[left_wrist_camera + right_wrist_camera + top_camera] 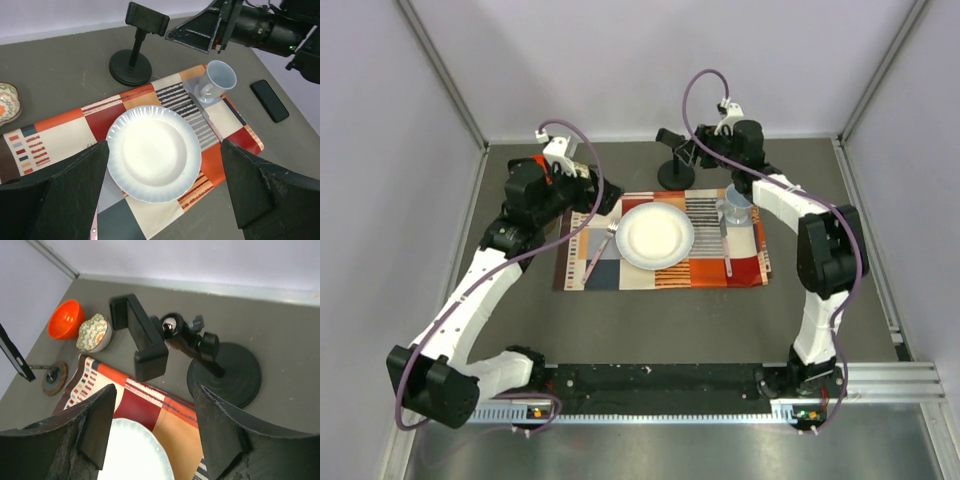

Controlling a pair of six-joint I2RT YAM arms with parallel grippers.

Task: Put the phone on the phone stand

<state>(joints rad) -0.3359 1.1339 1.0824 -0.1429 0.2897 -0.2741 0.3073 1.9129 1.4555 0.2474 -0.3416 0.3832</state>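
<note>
The phone [270, 100] lies flat on the grey table, right of the placemat and beyond the mug; it shows only in the left wrist view. The phone stand [54, 377] shows in the right wrist view in the middle and right: a round black base with a tilted holder. My left gripper [165, 200] is open and empty above the white plate [154, 152]. It also shows in the top view [597, 196]. My right gripper [155, 435] is open and empty, hovering by the black phone stand, at the back in the top view [688, 150].
The black round-based phone stand [675, 168] stands behind the patterned placemat [720, 270]. On the mat are the plate [656, 235], a mug [735, 207], a fork and a knife. An orange bowl [66, 319] and a patterned bowl [94, 333] sit near a round brown disc.
</note>
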